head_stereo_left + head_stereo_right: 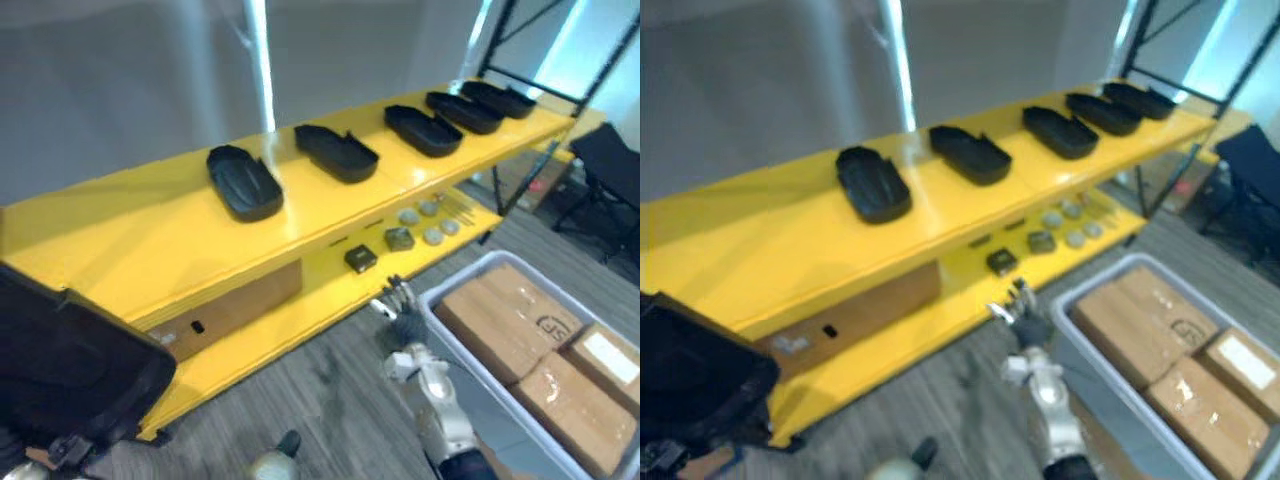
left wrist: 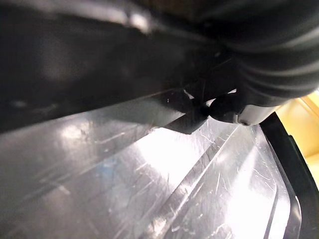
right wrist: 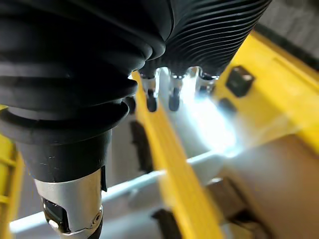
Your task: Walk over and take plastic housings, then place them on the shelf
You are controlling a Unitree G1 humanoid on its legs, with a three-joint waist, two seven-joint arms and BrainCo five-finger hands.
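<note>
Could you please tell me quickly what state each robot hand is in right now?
Left robot hand: closed, holding a black housing.
Right robot hand: open, empty.

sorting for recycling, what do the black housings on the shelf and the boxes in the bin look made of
Black housings: probably moulded plastic, dull black with faint sheen on rims. Boxes: cardboard, matte brown, one with a white label.
</note>
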